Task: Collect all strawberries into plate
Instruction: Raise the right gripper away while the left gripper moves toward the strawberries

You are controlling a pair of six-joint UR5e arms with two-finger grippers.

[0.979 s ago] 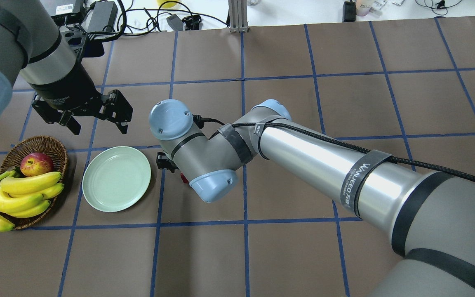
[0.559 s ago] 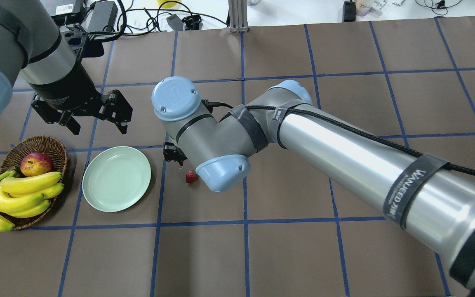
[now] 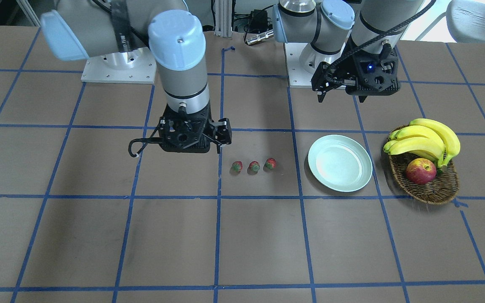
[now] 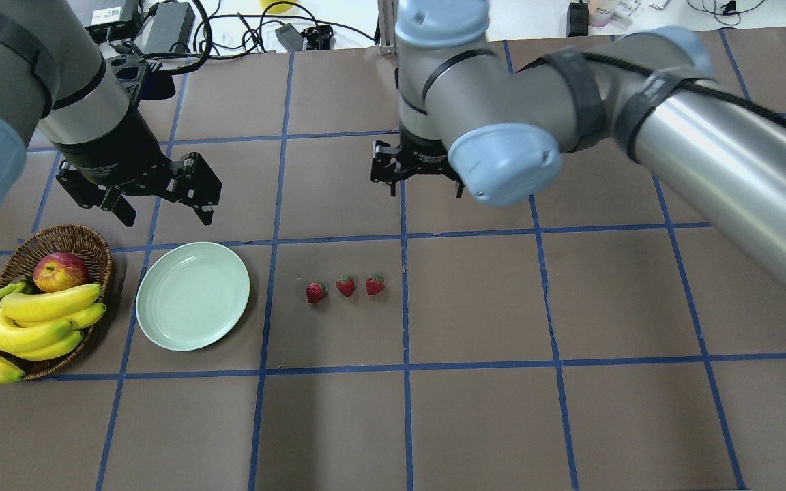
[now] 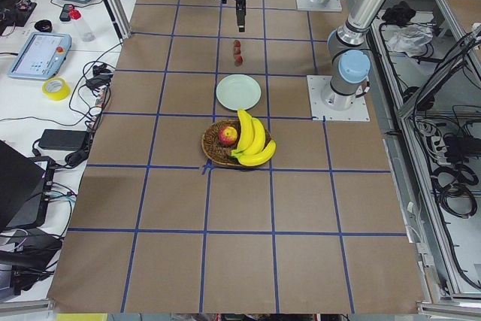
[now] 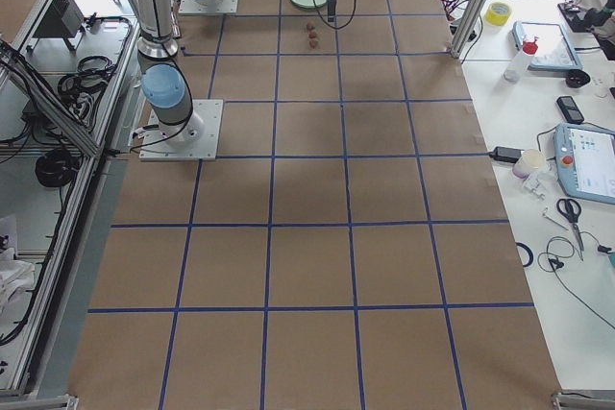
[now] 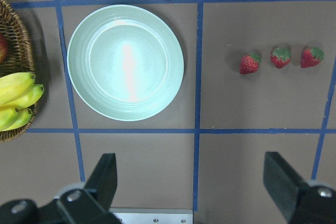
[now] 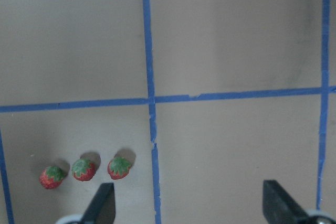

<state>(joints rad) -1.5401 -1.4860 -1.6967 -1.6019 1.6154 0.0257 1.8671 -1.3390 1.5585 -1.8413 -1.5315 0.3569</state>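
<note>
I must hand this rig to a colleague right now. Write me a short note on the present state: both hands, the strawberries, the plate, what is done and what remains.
Left hand: open, empty, raised above the table near the plate.
Right hand: open, empty, raised near the strawberries.
Strawberries: three in a row on the table beside the plate, none touching it.
Plate: empty.
Done: no berry is in the plate yet.
Left: pick up all three and place them in the plate.

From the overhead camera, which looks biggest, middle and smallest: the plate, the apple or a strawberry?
1. plate
2. apple
3. strawberries, smallest; all three look about the same size.
</note>
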